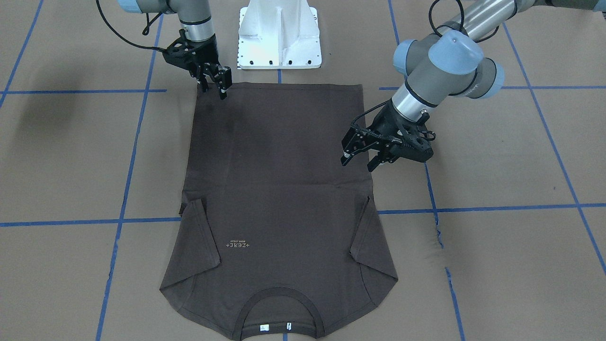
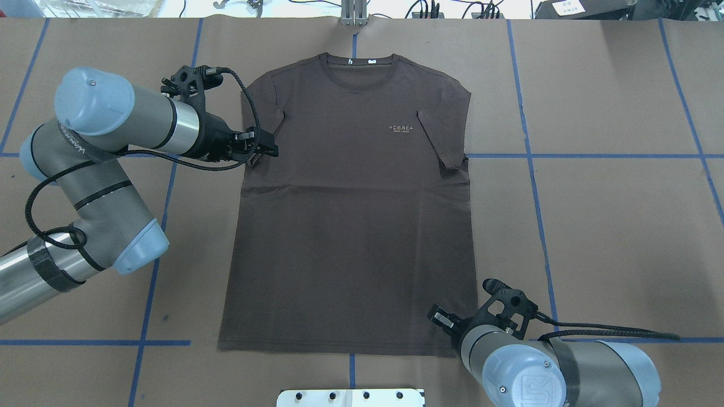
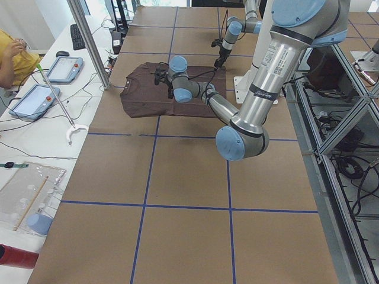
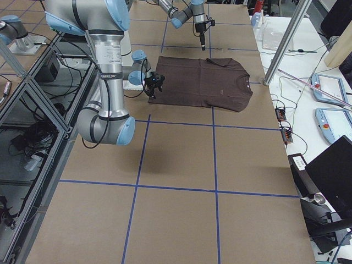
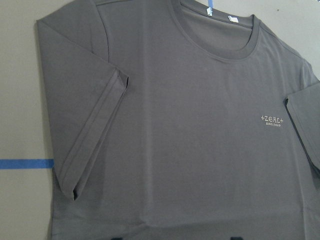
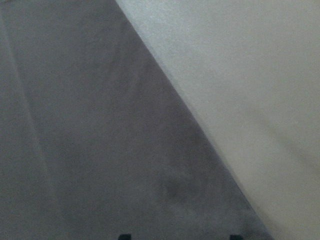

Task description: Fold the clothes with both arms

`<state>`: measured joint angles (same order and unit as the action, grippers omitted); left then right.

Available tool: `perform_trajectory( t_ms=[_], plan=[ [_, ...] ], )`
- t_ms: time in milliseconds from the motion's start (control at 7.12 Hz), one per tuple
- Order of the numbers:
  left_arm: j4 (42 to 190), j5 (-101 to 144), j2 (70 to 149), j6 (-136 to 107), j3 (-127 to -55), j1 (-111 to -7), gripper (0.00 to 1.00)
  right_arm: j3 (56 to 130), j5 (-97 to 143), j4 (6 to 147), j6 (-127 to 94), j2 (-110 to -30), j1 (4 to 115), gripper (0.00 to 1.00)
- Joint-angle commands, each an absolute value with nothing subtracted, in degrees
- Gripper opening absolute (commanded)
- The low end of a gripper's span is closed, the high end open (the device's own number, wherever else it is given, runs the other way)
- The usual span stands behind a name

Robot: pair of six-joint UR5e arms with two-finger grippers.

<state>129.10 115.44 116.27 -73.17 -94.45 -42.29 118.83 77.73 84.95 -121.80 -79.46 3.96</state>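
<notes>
The dark brown T-shirt [image 1: 279, 166] lies flat and face up on the brown paper, collar [image 2: 355, 70] away from the robot, both short sleeves turned in against the body. My left gripper [image 1: 358, 161] hovers open at the shirt's side edge just below the sleeve, with nothing between its fingers. In the left wrist view the T-shirt [image 5: 190, 125] fills the frame with its pale chest lettering [image 5: 272, 121]. My right gripper [image 1: 214, 91] is open, low over the hem corner nearest the robot's base. The right wrist view shows the T-shirt's edge [image 6: 100, 150] running diagonally across bare paper.
The white pedestal base [image 1: 279, 38] stands just behind the hem. Blue tape lines [image 1: 123, 208] grid the brown paper [image 1: 497, 265] around the shirt. Beyond the table's far side are tablets [image 3: 35, 100], cables and a seated person [image 3: 12, 56].
</notes>
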Motion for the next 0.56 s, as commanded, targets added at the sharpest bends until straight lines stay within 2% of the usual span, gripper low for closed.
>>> perform_trajectory(
  t_ms=[0,421],
  plan=[
    [129.1,115.4,116.1,-73.3,-94.4,-41.6,0.79,120.7,79.7,90.1,-123.7,-79.5,3.3,0.72],
    [129.2,115.3,116.1,-73.2,-94.4,-41.5,0.79,120.2,80.0,92.9,-123.9,-80.0,2.5,0.71]
  ],
)
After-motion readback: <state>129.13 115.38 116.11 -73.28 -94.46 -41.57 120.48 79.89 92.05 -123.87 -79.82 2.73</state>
